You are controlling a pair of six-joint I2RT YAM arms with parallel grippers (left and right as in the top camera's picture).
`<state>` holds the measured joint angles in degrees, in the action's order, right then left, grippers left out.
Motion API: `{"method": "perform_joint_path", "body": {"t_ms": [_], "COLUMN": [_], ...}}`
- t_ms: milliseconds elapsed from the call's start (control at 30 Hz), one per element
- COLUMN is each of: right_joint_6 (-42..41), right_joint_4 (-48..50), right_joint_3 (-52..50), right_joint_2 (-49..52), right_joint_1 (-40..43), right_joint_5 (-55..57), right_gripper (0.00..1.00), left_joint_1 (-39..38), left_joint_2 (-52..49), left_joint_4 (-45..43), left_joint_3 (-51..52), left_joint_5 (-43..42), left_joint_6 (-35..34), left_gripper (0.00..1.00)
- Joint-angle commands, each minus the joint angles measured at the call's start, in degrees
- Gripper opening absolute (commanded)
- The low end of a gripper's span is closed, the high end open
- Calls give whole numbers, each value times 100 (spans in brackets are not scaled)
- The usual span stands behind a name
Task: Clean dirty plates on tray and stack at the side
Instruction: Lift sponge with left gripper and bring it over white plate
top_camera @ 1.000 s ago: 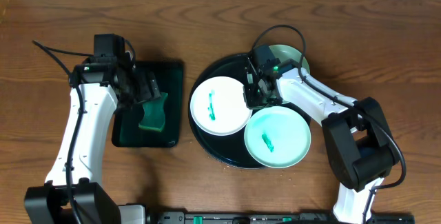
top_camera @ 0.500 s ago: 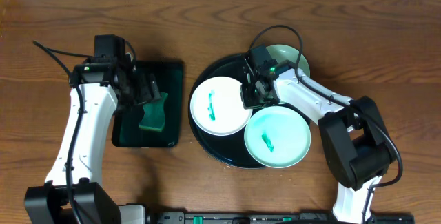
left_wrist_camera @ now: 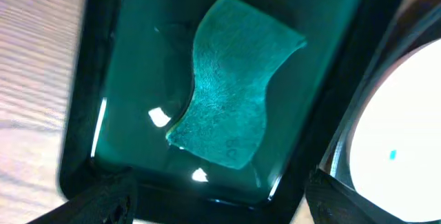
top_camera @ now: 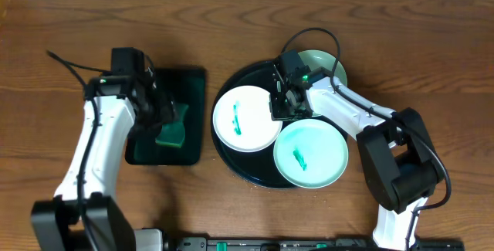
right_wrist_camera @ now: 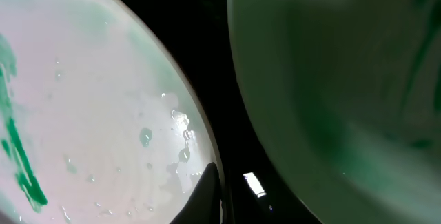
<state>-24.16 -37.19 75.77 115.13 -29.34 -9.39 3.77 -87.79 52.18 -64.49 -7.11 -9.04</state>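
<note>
Overhead, we see the round black tray [top_camera: 251, 73] on the wooden table [top_camera: 231, 19] carrying three plates: a white plate [top_camera: 247, 120] on its left, a mint plate [top_camera: 312, 158] at the front right, and a second mint plate [top_camera: 328, 64] at the back, largely hidden by the right arm [top_camera: 347, 112]. The white plate bears a teal smear [top_camera: 238, 118] at its centre, and so does the front mint plate. The right gripper [top_camera: 287, 104] hangs low over the tray, between the white plate and the two mint ones. Its wrist view shows only one dark fingertip [right_wrist_camera: 210, 189] at the white plate's wet edge, but its jaws are shut, with at most something thin between them. The left gripper [left_wrist_camera: 220, 207] hovers over the smaller rectangular tray [top_camera: 193, 89], just left of the round one. Its fingers are spread wide and hold nothing, and the green sponge [left_wrist_camera: 231, 107] lies in that tray beneath them.
</note>
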Motion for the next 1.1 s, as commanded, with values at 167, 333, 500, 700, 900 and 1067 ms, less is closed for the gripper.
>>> {"method": "perform_joint_path", "body": {"t_ms": [167,333,500,700,900,1067], "right_joint_6": [0,68,68,74,107,105], "right_joint_4": [107,105,129,129,131,168], "right_joint_3": [83,83,76,57,57,57], "right_joint_2": [125,125,125,127,125,125], "right_joint_1": [-76,-76,-76,-76,-76,-76], "right_joint_5": [83,103,103,103,101,101], "right_gripper": [1,1,1,1,1,1], "left_joint_1": [-4,-208,-378,-385,-385,-385], "left_joint_2": [-1029,-1355,-1530,-1683,-1751,-1582], "left_joint_4": [-1062,-1335,-1331,-1340,-1373,-1058], "left_joint_3": [385,385,391,396,393,74], "left_joint_5": [-164,-184,-68,225,376,358], "left_joint_6": [605,907,1034,964,745,382], "left_gripper": [77,67,59,37,7,7]}}
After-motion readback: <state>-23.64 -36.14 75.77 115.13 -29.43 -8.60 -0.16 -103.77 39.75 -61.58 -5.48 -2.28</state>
